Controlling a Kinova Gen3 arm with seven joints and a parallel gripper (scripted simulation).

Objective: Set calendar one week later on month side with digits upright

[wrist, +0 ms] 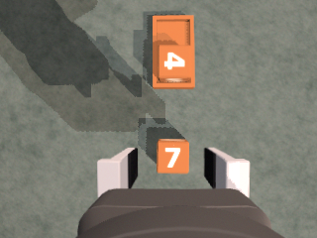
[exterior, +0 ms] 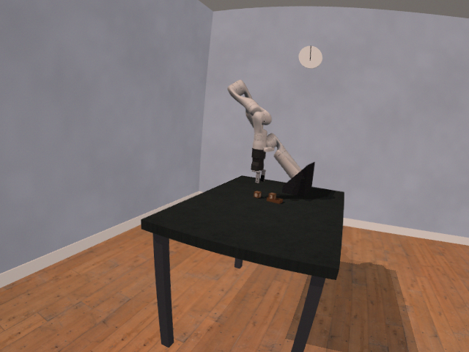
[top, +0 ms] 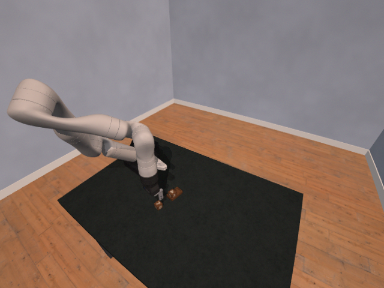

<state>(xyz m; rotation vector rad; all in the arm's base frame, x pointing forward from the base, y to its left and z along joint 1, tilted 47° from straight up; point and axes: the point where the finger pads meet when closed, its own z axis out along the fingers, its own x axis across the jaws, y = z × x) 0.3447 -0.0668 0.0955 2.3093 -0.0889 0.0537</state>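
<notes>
A small wooden tray (wrist: 172, 24) (top: 179, 189) (exterior: 279, 201) lies flat on the black table. One orange cube (wrist: 173, 61) (top: 171, 194) (exterior: 272, 196) stands in one half of it with a white 4 on top; the other half is empty. A second cube (wrist: 172, 157) (top: 158, 204) (exterior: 257, 194) stands on the table beside the tray with a 7 on top. My gripper (wrist: 170, 162) (top: 159, 195) (exterior: 259, 176) is open and empty. It hangs above the loose cube, which shows between the fingers without touching them.
The arm's dark wedge-shaped base (exterior: 302, 183) stands at the back of the table (exterior: 242, 235), behind the tray. The arm's shadow falls on the table top near the tray.
</notes>
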